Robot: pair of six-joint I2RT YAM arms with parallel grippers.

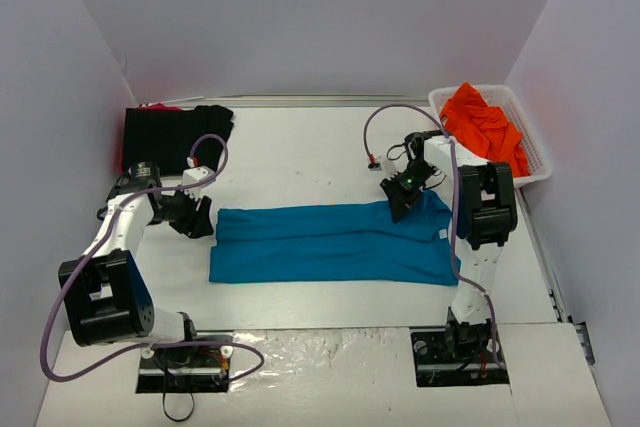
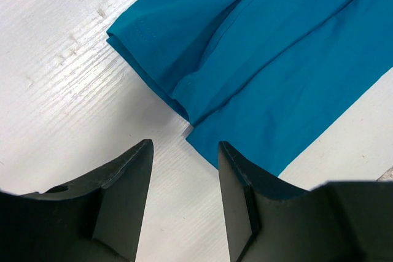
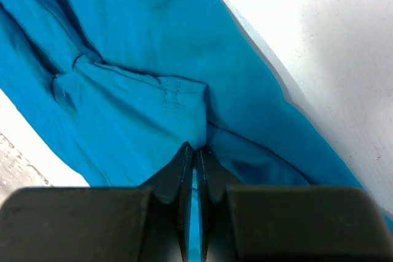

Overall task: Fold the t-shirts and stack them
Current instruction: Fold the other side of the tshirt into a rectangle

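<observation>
Tabletop, white, carries the teal-blue t-shirt, folded lengthwise into a long band that runs left to right across the middle, between the two arms. The left gripper hovers above the table at the band's left end with its jaws apart and nothing between them. In the left wrist view the left gripper has one finger over bare table and the other at the corner of the teal-blue t-shirt; whether that finger touches the cloth cannot be told. The right gripper is down on the band's far right corner. The right wrist view shows the right gripper pinched together on a thin fold of the teal-blue t-shirt, just below a stitched hem. A black t-shirt lies folded flat at the far left corner of the table. Orange t-shirts are heaped in the white slotted basket at the far right.
</observation>
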